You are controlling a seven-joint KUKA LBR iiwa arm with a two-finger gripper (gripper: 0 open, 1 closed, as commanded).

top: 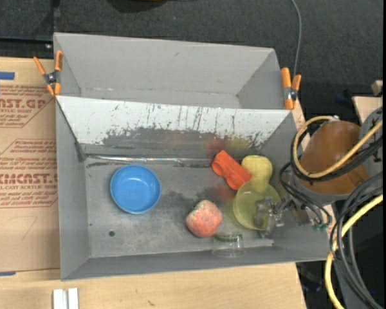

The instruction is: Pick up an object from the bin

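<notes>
Grey metal bin [71, 192], and the gripper [269, 215] is down low by the right wall, close to the front right corner. It sits over the right-hand rim of a pale yellow-green bowl [246, 209], overlapping that rim. Whether it is spread or closed there cannot be told from this angle.

At the bowl's back edge, touching it, is a yellow pear-shaped fruit [257, 169]. Just beside that on the left lies an orange-red block [228, 168], tilted on the floor. Just left of the yellow-green bowl rests a pink, speckled ball [204, 218]. A clear, glassy piece [228, 240] lies along the front wall, near the bowl. Well apart from all this, on the left half of the floor, a blue bowl [136, 188] stands upright.
</notes>
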